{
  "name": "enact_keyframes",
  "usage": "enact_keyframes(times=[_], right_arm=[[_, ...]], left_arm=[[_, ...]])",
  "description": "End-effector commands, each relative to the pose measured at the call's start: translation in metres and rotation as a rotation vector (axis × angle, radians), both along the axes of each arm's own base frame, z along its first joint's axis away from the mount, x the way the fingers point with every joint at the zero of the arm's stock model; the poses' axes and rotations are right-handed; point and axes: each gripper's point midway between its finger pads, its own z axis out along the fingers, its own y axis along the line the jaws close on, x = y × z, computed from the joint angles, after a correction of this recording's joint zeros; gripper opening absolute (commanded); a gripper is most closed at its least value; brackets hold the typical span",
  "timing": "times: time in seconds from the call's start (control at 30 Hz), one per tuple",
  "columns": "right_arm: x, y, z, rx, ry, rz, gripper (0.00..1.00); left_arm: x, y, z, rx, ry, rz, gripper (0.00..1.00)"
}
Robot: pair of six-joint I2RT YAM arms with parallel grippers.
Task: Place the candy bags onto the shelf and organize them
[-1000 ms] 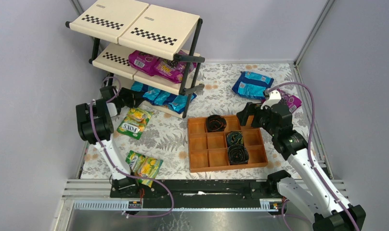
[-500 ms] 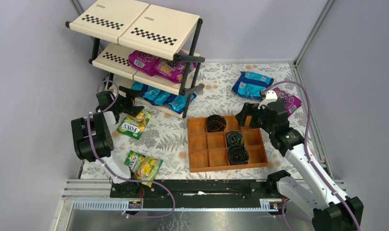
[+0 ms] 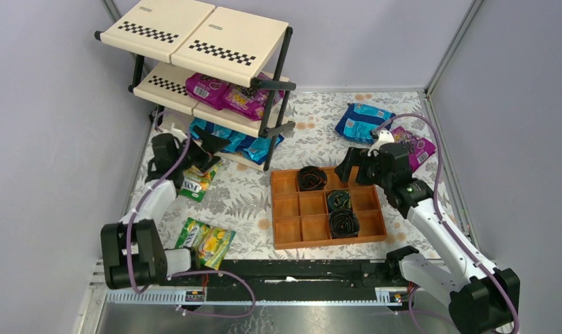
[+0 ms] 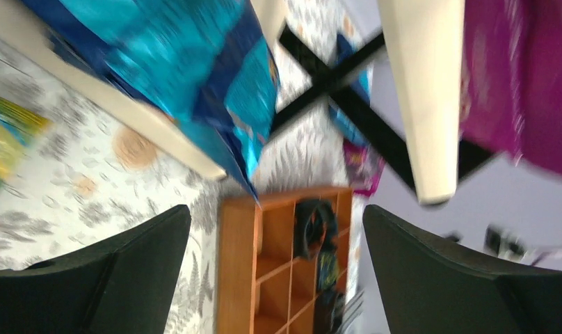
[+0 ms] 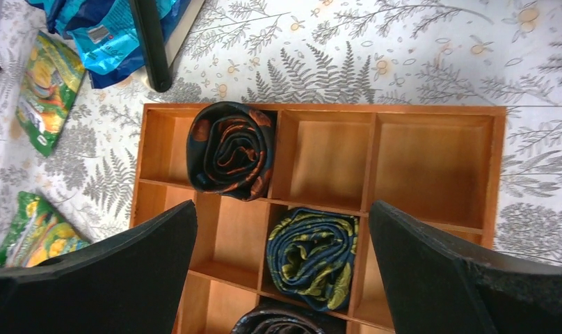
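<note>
While spread wide, both jaws empty

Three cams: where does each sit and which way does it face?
Top external: fixed above and behind the arms, looking down on the table; both arms show, left gripper at the shelf, right gripper above the wooden tray.
Left wrist: faces across the table past the shelf toward the tray; open fingers fill the bottom corners.
Right wrist: faces down into the tray; open fingers at the bottom corners.
Shared: both wrist views catch the dark rolls and blue candy bags.
</note>
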Motion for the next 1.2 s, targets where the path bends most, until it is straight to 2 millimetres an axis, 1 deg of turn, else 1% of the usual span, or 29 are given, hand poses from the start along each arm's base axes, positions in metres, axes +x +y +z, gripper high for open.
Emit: enact_keyframes(times=[0.0,0.07,0.1,0.27,0.33,0.4,0.47,0.53,0.67,0.73,0.8,0.83,0.9,1.0,1.07,1.1,1.17], right_arm=[[0.007,0.019,0.019,0.122,-0.011,0.025,1.0],[0.006,0.024,0.017,0.15,0.01,0.03,1.0],[0.006,0.026,0.015,0.162,0.021,0.033,1.0],[0.008,0.032,0.011,0.197,0.057,0.03,1.0],[0.01,0.033,0.009,0.201,0.069,0.026,1.0],[0.013,0.033,0.007,0.197,0.082,0.021,1.0],[0.015,0.032,0.005,0.179,0.095,0.013,1.0],[0.018,0.028,0.002,0.152,0.105,-0.001,1.0],[0.029,0.018,-0.006,0.068,0.116,-0.04,1.0],[0.038,0.009,-0.008,0.01,0.124,-0.082,1.0],[0.053,-0.004,-0.007,-0.058,0.121,-0.152,1.0],[0.059,-0.012,-0.011,-0.093,0.123,-0.196,1.0],[0.076,-0.026,-0.009,-0.145,0.111,-0.284,1.0],[0.102,-0.044,-0.006,-0.167,0.103,-0.408,1.0],[0.118,-0.058,-0.009,-0.133,0.116,-0.495,1.0],[0.126,-0.072,-0.013,-0.095,0.13,-0.558,1.0],[0.14,-0.088,-0.024,0.033,0.171,-0.639,1.0]], left_arm=[[-0.03,-0.046,0.007,0.173,-0.088,-0.153,0.99],[-0.041,-0.067,0.021,0.239,-0.142,-0.239,0.99],[-0.047,-0.075,0.032,0.261,-0.183,-0.275,0.99],[-0.07,-0.108,0.085,0.337,-0.418,-0.429,0.99],[-0.081,-0.121,0.1,0.358,-0.5,-0.498,0.99],[-0.092,-0.132,0.109,0.358,-0.56,-0.567,0.99],[-0.101,-0.136,0.112,0.37,-0.593,-0.602,0.99],[-0.104,-0.135,0.11,0.385,-0.604,-0.603,0.99],[-0.108,-0.129,0.104,0.428,-0.588,-0.581,0.99],[-0.108,-0.124,0.102,0.457,-0.584,-0.556,0.99],[-0.109,-0.119,0.105,0.481,-0.594,-0.527,0.99],[-0.108,-0.116,0.106,0.492,-0.598,-0.513,0.99],[-0.109,-0.112,0.109,0.51,-0.607,-0.49,0.99],[-0.108,-0.111,0.108,0.514,-0.602,-0.478,0.99],[-0.111,-0.116,0.105,0.505,-0.599,-0.503,0.99],[-0.113,-0.119,0.105,0.503,-0.603,-0.516,0.99],[-0.115,-0.121,0.106,0.507,-0.614,-0.522,0.99]])
